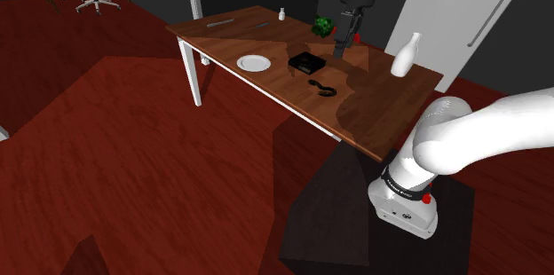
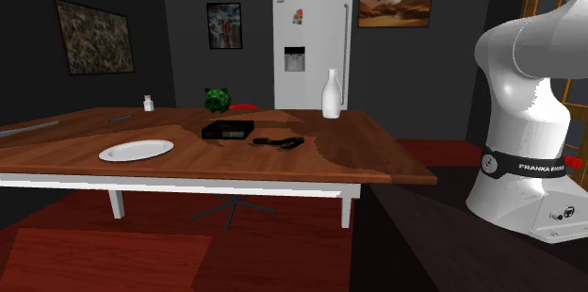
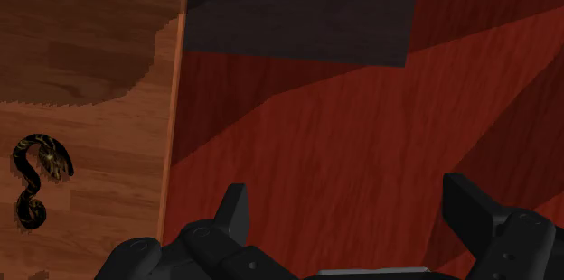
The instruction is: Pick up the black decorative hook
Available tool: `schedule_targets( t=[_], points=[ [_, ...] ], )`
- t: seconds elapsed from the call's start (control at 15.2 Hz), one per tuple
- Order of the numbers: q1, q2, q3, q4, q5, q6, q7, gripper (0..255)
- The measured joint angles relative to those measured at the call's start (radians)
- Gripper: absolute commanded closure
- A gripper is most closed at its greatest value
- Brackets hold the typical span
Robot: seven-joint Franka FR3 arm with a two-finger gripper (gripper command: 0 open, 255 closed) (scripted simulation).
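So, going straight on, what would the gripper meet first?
Probably the dark red floor beyond the brown wooden table's edge; the black two-finger gripper's line passes beside the black curled hook.

Wood tabletop (image 1: 222,43), edge running beside the jaws; red plank floor (image 3: 361,143) between them. Green plant (image 1: 322,26) and flat black box (image 1: 306,62) on the tabletop. White plate (image 1: 253,63) past the box, further from the jaws. White bottle (image 1: 404,56) upright on their other side. Small white shaker (image 1: 281,14) well apart. White fridge (image 2: 311,55) behind the tabletop.
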Motion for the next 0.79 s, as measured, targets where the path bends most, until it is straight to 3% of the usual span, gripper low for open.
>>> schedule_targets(
  t=[0.26,0.79],
  points=[
    [-0.014,0.029,-0.021,-0.025,-0.020,0.046,-0.022,0],
    [-0.070,0.184,-0.111,-0.086,-0.095,0.237,-0.109,0]
  ],
)
